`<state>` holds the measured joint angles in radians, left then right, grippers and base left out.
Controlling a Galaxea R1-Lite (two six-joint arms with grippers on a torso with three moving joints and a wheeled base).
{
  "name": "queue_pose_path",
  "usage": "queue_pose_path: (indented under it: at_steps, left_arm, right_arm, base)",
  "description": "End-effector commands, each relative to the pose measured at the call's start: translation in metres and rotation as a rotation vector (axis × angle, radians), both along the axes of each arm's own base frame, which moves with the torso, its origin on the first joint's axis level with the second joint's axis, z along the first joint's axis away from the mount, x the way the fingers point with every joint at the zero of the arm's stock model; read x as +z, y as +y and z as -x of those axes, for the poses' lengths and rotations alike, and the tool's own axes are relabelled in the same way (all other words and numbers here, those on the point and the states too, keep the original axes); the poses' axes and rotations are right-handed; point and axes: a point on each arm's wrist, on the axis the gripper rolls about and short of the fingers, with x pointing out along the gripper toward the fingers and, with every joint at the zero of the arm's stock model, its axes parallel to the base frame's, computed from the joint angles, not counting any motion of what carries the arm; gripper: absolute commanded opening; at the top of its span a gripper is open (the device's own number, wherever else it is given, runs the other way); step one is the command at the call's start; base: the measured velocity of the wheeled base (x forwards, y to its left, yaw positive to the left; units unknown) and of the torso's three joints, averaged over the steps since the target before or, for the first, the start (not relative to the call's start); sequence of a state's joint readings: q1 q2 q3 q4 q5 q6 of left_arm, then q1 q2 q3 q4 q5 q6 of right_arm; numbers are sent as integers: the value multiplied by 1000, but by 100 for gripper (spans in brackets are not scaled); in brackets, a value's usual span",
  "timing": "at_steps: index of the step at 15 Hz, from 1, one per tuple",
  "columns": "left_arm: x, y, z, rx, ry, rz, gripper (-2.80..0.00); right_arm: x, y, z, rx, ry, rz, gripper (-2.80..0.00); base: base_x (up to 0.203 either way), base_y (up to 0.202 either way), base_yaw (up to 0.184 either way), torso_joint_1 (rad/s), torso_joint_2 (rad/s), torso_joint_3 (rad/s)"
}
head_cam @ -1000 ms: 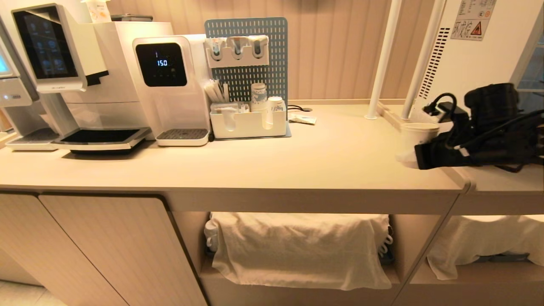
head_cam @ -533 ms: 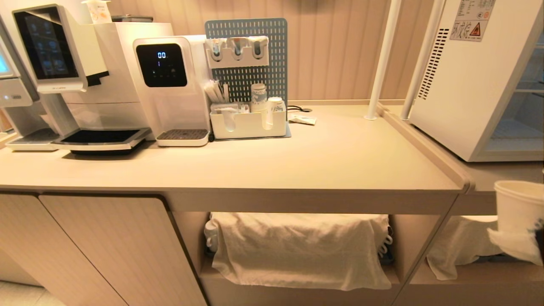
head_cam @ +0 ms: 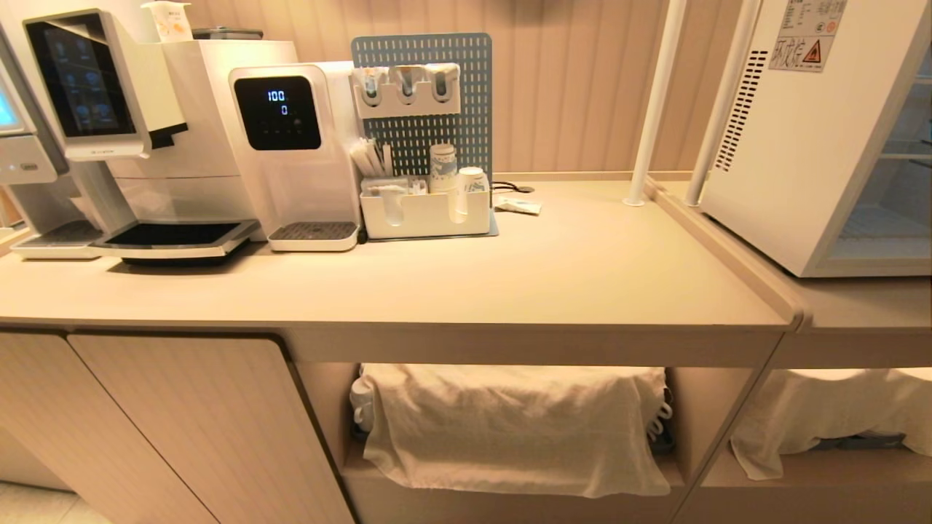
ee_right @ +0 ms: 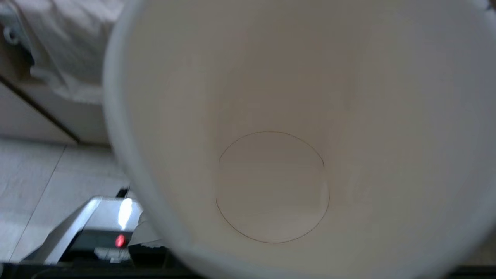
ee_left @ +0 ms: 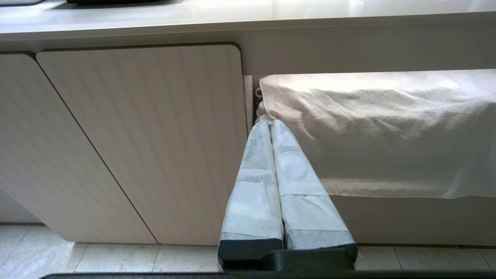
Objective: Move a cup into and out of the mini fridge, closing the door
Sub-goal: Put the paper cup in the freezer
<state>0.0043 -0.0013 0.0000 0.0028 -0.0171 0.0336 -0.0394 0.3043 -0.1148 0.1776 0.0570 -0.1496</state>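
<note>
Right wrist view is almost filled by the cup [ee_right: 271, 155]: its empty inside and round bottom face the lens, the rolled rim curving down the left of the frame. From that closeness the right gripper seems to carry it, fingers set part-way around its wall, though the fingers themselves are hidden behind it. Floor tiles and part of the robot's base with a red light show at lower left, so the cup hangs low, below the table edge and off the head view altogether.

Left wrist view shows the left gripper [ee_left: 271, 124] with its padded fingers pressed together on nothing, pointing at the cabinet door [ee_left: 135, 135] and the draped cloth [ee_left: 379, 128] under the table.

Farther off, the head view has the table [head_cam: 582, 276] bare in the middle and the mini fridge [head_cam: 794, 145] at the upper right, its front standing open onto wire shelves; the door itself is out of frame.

Risks, as I judge them: a light paper cup held by its wall may crush or slip; raised blind, it could strike the table's edge; and the fridge could be left open.
</note>
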Motion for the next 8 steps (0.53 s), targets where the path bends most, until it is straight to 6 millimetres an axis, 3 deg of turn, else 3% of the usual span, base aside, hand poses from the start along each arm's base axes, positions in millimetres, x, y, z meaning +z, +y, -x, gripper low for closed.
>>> queue_pose_path:
  at_steps: [1,5,8]
  left_arm:
    - [0,0,0,1,0,0,-280]
    - [0,0,0,3,0,4,-280]
    - [0,0,0,5,0,4,-280]
  right_arm:
    - [-7,0,7,8,-215,10,-280]
    - [-12,-1,20,5,-428,-16,-280]
    - [-20,-1,19,-8,-335,-45,-280]
  base:
    - [0,0,0,0,0,0]
    - [0,0,0,0,0,0]
    - [0,0,0,0,0,0]
